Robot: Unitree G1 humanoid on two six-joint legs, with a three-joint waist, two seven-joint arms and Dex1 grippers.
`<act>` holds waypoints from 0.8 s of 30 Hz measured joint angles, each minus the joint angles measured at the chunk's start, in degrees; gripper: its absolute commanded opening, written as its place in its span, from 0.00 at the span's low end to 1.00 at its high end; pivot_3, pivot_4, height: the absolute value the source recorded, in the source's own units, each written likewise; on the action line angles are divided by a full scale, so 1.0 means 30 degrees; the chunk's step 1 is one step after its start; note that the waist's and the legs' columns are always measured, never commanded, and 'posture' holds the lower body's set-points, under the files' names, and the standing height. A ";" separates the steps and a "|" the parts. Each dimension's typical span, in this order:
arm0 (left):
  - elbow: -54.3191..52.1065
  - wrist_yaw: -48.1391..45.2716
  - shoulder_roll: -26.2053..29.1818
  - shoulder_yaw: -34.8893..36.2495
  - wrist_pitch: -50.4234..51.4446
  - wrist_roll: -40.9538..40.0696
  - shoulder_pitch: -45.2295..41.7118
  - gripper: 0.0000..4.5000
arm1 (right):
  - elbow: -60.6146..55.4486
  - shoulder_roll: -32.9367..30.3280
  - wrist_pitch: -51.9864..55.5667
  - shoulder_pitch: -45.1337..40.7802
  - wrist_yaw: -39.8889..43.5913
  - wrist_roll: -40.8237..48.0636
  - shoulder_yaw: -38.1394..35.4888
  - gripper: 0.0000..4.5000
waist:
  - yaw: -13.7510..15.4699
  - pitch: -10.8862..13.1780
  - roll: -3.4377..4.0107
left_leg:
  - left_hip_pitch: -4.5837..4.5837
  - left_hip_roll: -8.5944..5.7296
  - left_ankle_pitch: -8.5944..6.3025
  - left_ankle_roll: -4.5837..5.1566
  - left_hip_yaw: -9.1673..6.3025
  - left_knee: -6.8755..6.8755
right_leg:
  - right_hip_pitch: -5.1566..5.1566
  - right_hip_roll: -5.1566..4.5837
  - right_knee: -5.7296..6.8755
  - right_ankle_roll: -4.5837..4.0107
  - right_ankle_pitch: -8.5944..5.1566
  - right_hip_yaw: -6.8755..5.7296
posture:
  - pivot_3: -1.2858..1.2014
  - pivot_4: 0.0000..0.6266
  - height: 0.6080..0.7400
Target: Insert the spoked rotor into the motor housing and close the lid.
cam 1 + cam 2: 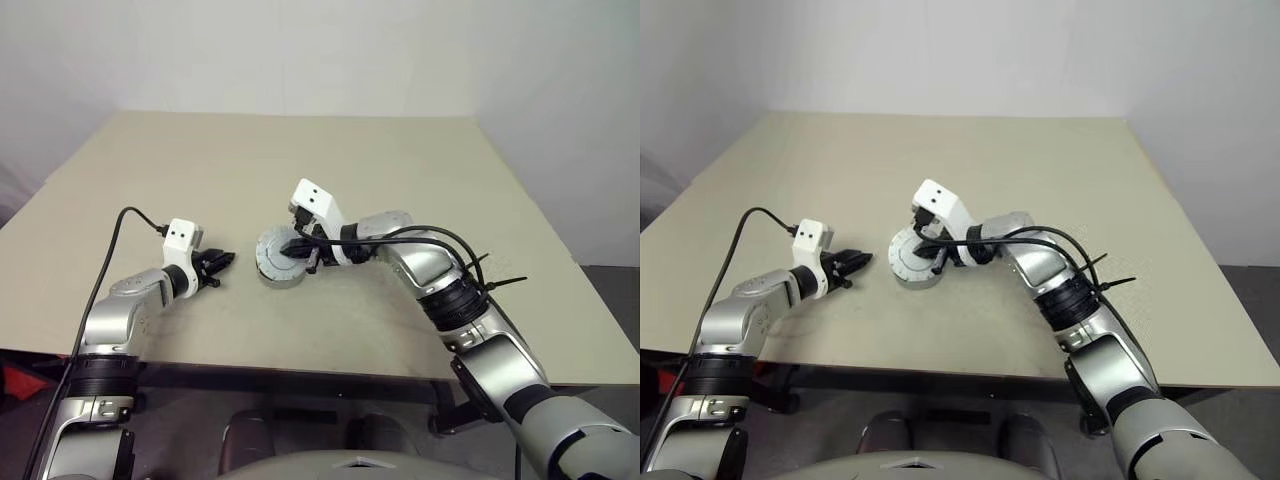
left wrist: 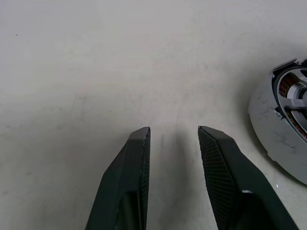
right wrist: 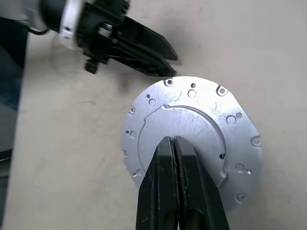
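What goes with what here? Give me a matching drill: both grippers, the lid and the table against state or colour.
Things:
1. left gripper
2. right gripper
3. lid
4. table

States or colours:
A. beige
B. shut, fingertips over the lid
C. silver, round, dotted with small holes
D. open, holding nothing

Pairs: 1-D, 2-B, 3-C, 4-A
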 measured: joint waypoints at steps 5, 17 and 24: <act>-0.0017 0.0096 0.0015 0.0023 0.0062 0.0000 0.0082 0.38 | 0.1326 0.0885 -0.0136 0.0003 -0.1251 -0.0303 -0.0122 0.00 | -0.0014 0.0000 0.0000 | 0.0002 0.0002 0.0001 -0.0002 0.0000 -0.0005 | 0.0000 0.0001 0.0000 -0.0004 0.0002 -0.0001 | 0.52 0.00 1.00; -0.0106 0.0157 0.0309 0.0076 0.0104 -0.0007 0.0079 0.38 | 0.1284 0.4319 0.1988 0.1450 -0.7959 0.0710 -0.5627 0.00 | 0.0001 0.0002 0.0002 | 0.0041 -0.0007 0.0010 -0.0021 -0.0003 -0.0020 | -0.0009 -0.0001 -0.0010 0.0035 -0.0020 0.0000 | 0.52 0.00 1.00; -0.0121 0.0176 0.0322 0.0097 0.0100 -0.0012 0.0055 0.38 | -0.1229 0.3002 0.1415 0.3052 -0.8187 0.0790 -0.5491 0.00 | -0.0034 0.0005 0.0007 | 0.0028 -0.0009 0.0029 -0.0055 0.0001 -0.0090 | -0.0012 0.0005 -0.0019 0.0095 -0.0054 0.0002 | 0.52 0.00 1.00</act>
